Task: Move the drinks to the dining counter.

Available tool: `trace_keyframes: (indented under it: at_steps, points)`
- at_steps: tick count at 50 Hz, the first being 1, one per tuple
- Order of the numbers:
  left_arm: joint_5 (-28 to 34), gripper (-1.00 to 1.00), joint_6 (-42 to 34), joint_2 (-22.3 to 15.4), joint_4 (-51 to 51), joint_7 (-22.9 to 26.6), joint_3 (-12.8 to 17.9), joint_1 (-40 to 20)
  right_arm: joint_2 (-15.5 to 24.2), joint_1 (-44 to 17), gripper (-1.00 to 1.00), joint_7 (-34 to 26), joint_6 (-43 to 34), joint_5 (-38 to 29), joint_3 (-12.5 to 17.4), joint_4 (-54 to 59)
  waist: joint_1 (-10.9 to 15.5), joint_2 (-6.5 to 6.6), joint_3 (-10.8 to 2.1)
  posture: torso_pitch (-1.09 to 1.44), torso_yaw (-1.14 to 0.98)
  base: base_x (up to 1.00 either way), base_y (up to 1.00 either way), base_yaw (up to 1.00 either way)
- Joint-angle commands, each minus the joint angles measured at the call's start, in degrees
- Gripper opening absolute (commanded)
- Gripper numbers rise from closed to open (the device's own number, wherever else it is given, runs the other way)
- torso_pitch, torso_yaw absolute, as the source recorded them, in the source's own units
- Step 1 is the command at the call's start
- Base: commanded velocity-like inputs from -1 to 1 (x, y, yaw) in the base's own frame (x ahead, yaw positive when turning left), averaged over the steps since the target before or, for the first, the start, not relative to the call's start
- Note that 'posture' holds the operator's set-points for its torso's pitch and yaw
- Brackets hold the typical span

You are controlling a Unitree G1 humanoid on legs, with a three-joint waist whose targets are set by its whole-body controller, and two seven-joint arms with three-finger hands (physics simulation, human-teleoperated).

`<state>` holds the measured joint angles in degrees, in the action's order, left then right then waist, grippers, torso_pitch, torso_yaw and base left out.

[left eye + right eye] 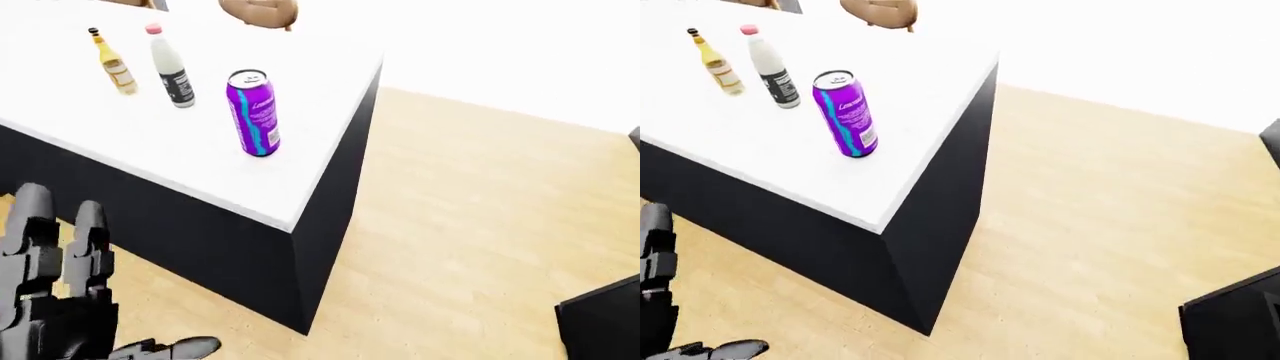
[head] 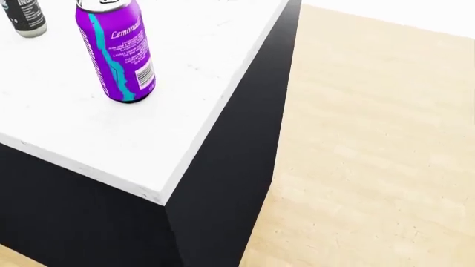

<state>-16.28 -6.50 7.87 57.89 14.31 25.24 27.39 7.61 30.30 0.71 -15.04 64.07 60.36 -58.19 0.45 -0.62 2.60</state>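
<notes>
Purple can (image 2: 115, 50) reading "Lemonade" is standing on white counter (image 1: 200, 161). Left hand (image 1: 55, 300) is hanging well below it, fingers spread, gripping nothing; right hand's state unreadable.

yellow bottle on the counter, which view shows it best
The left-eye view: the yellow bottle stands whole and upright on the counter, left of the white bottle and the purple can. The right-eye view shows it whole too, nearer its left edge. The head view misses it entirely.
</notes>
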Motion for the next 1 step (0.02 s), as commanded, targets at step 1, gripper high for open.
trace_keyframes:
  at_steps: [1]
  points:
    - [2.27, 1.00, 5.34, 4.13, 0.80, 7.85, 0.03, 1.74, -2.78, 0.07, 1.00, -5.65, 1.07, -0.72, 1.53, -1.81, 0.07, -0.35, -0.22, 0.00, 0.00, 0.00, 0.00, 0.00]
